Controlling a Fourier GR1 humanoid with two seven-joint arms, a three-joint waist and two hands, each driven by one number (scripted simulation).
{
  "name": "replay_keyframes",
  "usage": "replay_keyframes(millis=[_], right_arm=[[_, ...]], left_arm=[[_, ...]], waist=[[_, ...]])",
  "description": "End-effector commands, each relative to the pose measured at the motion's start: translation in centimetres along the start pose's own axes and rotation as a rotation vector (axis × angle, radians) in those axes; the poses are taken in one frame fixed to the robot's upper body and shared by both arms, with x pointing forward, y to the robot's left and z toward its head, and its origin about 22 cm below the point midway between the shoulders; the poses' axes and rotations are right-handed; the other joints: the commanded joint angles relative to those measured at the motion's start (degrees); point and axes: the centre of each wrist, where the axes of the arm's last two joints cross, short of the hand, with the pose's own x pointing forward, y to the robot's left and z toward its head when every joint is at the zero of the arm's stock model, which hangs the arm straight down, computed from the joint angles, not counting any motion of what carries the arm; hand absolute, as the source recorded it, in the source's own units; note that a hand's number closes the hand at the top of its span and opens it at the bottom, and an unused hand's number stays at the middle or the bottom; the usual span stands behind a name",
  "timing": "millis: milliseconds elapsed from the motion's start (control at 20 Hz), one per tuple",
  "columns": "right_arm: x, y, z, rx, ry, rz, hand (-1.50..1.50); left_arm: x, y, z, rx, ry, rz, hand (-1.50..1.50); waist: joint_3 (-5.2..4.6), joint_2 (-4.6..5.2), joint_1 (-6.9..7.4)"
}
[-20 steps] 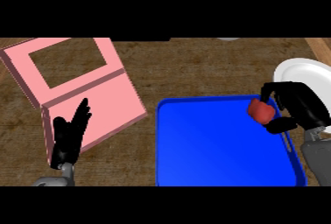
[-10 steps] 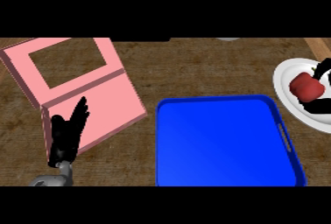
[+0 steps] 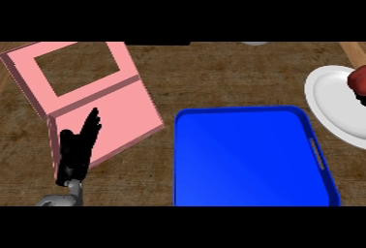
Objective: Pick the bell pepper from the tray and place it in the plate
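At the far left of the head view a pink board [image 3: 107, 121] with a rectangular cut-out in its upper half is lying at a slant on the brown wooden table [image 3: 221, 72], its lower panel reaching toward the middle. The left hand [image 3: 77, 147] is resting over the lower left part of that board, its black fingers [image 3: 91, 123] straight and released, pointing up and holding nothing, with a bit of grey forearm showing beneath it at the lower edge. Moving right, the blue tray [image 3: 247, 157] is sitting on the table just beside the pink board's lower right corner, its raised rim running around a flat blue floor and a handle slot showing along its right wall. Further right, the white plate [image 3: 332, 104] is lying near the tray's upper right corner, partly cut off by the view's right edge. The red bell pepper [image 3: 358, 77] is showing over the plate's upper right part, right at the edge of the view, well apart from the tray. A small black sliver of the right hand [image 3: 361, 99] is peeking in just below the bell pepper at that same edge; whether its fingers are grasping the bell pepper or released is not something the view is showing
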Motion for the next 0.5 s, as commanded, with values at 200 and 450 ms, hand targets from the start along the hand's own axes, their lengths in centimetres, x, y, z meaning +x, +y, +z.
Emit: replay_keyframes(millis=[200, 450], right_arm=[[-3.8, 2.5, -1.6, 0.06, 0.075, 0.073, 1.5], [-6.6, 2.3, -1.1, 0.218, 0.144, 0.052, 1.5]], left_arm=[[-1.0, -2.0, 0.3, -0.019, -0.005, 0.004, 0.0], [-0.4, -0.4, -0.8, -0.01, -0.008, 0.001, 0.0]], waist=[[0.05, 0.32, 0.85], [0.11, 0.84, 1.67]])
